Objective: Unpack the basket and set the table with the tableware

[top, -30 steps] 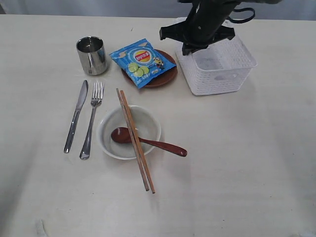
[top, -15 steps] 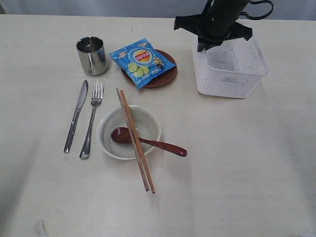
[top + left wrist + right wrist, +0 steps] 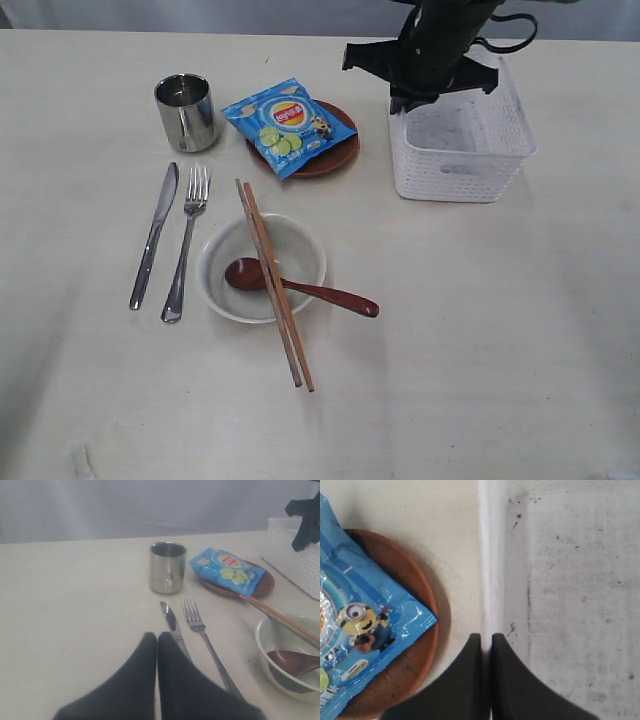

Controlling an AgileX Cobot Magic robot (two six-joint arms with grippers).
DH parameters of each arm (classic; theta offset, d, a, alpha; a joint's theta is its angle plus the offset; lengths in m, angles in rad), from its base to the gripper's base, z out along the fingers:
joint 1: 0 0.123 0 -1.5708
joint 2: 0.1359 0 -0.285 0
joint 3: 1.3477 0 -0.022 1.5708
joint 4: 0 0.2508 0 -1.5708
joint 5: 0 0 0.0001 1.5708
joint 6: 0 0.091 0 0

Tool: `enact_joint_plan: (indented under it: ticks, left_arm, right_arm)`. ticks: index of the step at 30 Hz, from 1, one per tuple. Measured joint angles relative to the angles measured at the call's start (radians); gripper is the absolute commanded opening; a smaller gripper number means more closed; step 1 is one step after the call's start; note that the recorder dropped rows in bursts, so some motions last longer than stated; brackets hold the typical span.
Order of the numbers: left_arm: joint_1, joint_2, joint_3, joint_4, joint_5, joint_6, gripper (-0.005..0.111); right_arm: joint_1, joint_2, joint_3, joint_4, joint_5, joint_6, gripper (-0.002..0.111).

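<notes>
Right end effector (image 3: 485, 638) was clamped on the basket (image 3: 462, 172) wall beside the plate (image 3: 337, 156), far right of the bench (image 3: 480, 340). I saw the left end effector (image 3: 157, 639) pressed together, empty, near the knife (image 3: 170, 617).

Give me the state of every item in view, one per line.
basket: upright, looks empty.
right pincer: shut on basket wall.
left pincer: shut, holding nothing.
cup: upright.
plate: flat, partly covered.
snack bag: lying on plate.
knife: lying flat.
fork: lying flat beside knife.
bowl: upright, not empty.
spoon: head in bowl, handle over rim.
chopsticks: side by side across bowl.
</notes>
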Motion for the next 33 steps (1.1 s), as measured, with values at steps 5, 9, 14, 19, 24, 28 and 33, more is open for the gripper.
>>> enact_joint_plan:
  ticks: [5,9,14,19,24,28,33]
  left_arm:
    - [0.0,0.0,0.0,0.0,0.0,0.0,0.0]
    - [0.0,0.0,0.0,0.0,0.0,0.0,0.0]
    - [0.0,0.0,0.0,0.0,0.0,0.0,0.0]
    - [0.0,0.0,0.0,0.0,0.0,0.0,0.0]
    - [0.0,0.0,0.0,0.0,0.0,0.0,0.0]
    - [0.0,0.0,0.0,0.0,0.0,0.0,0.0]
    - [0.0,0.0,0.0,0.0,0.0,0.0,0.0]
  right_arm:
    - [0.007,0.004,0.0,0.02,-0.011,0.0,-0.001]
    - [0.007,0.006,0.0,0.03,-0.013,0.0,-0.001]
    - [0.007,0.005,0.0,0.032,-0.015,-0.018,0.0]
    - [0.007,0.005,0.0,0.033,-0.015,-0.039,0.009]
    - [0.007,0.007,0.001,0.054,-0.013,-0.051,0.039]
    - [0.009,0.007,0.002,0.058,-0.004,-0.051,0.049]
    - [0.009,-0.066,0.005,0.056,-0.003,-0.064,0.049]
